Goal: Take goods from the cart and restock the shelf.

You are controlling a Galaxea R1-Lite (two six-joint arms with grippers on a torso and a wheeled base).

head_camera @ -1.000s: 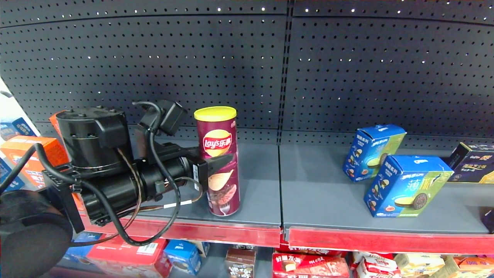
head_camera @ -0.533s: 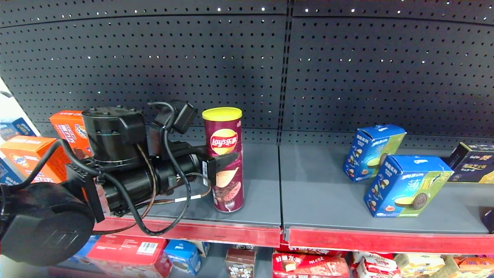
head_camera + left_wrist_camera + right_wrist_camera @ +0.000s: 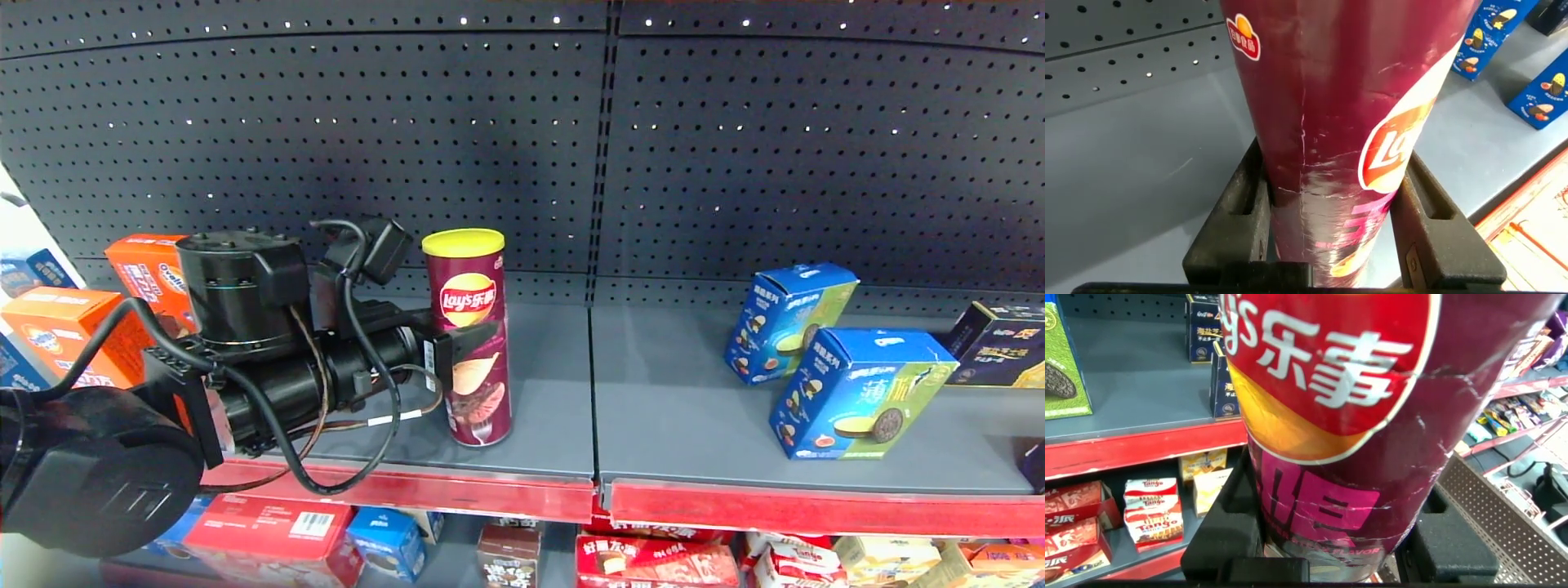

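Bright, even store light from above here, a soft shadow on the pegboard (image 3: 490, 147) just behind the left gripper (image 3: 478, 339), gloss streaks on the chip can (image 3: 469, 286) it clamps, a sheen on the red shelf edge (image 3: 490, 494) below.

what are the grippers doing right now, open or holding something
Left gripper: closed on the chips can.
Right gripper: closed on a second chips can.
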